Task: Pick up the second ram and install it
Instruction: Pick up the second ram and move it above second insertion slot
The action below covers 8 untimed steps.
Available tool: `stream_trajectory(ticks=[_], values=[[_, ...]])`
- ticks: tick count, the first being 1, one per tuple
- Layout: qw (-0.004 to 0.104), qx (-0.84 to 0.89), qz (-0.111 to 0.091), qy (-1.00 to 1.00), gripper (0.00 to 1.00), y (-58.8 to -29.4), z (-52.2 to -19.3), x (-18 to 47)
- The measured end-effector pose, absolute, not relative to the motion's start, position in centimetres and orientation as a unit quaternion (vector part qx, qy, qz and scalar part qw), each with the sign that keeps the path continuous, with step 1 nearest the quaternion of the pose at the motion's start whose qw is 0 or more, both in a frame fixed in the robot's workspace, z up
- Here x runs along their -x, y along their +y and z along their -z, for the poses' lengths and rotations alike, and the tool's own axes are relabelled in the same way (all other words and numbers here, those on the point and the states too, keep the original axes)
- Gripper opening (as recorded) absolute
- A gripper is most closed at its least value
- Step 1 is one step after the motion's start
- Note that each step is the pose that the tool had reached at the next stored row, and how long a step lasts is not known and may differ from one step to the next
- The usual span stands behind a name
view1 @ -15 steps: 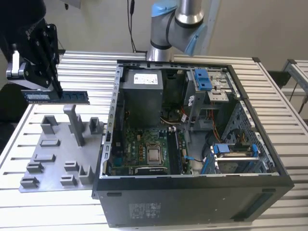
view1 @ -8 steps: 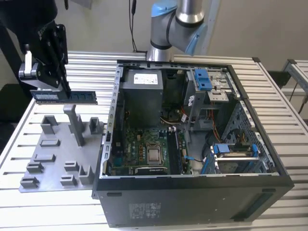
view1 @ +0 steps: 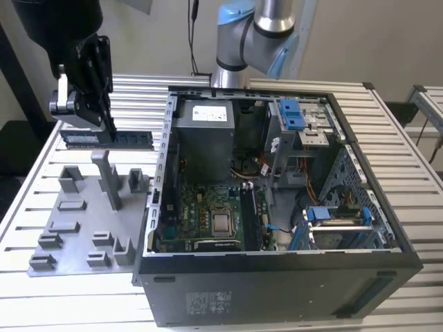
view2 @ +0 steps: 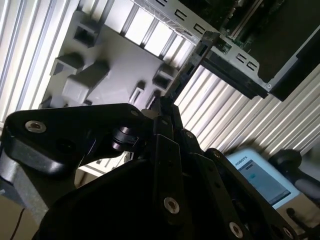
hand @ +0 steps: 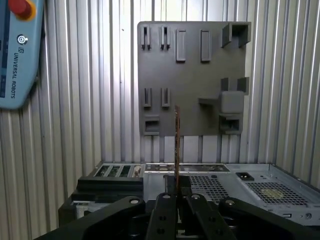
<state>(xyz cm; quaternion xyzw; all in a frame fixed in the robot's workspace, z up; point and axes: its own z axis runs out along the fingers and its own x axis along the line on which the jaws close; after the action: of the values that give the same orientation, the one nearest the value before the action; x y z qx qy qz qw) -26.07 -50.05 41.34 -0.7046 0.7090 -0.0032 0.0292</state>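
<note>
My gripper [view1: 104, 126] hangs above the table at the exterior view's left, shut on the second ram [view1: 111, 138]. The ram is a long dark stick held level and on edge, clear of the grey holder plate [view1: 76, 235] below it. In both wrist views the ram shows edge-on as a thin strip [hand: 177, 145] [view2: 187, 70] sticking out from between the black fingers [hand: 165, 205] [view2: 165, 125]. The open computer case [view1: 277, 207] lies to the exterior view's right, with the black memory slots [view1: 250, 218] on its motherboard beside the processor socket.
The grey holder plate [hand: 190, 65] [view2: 115, 65] carries several upright blocks and slots. The case's metal side wall [view1: 163, 159] rises between plate and motherboard. A teach pendant [hand: 15, 55] [view2: 260, 175] is at the edge of the ribbed table. The arm's base [view1: 256, 34] stands behind the case.
</note>
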Motion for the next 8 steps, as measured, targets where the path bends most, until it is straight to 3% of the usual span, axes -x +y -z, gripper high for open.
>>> stream_trajectory(ticks=[8], values=[[0.023, 0.705, -0.003, 0.709, 0.14, -50.0, -41.3, 24.5]])
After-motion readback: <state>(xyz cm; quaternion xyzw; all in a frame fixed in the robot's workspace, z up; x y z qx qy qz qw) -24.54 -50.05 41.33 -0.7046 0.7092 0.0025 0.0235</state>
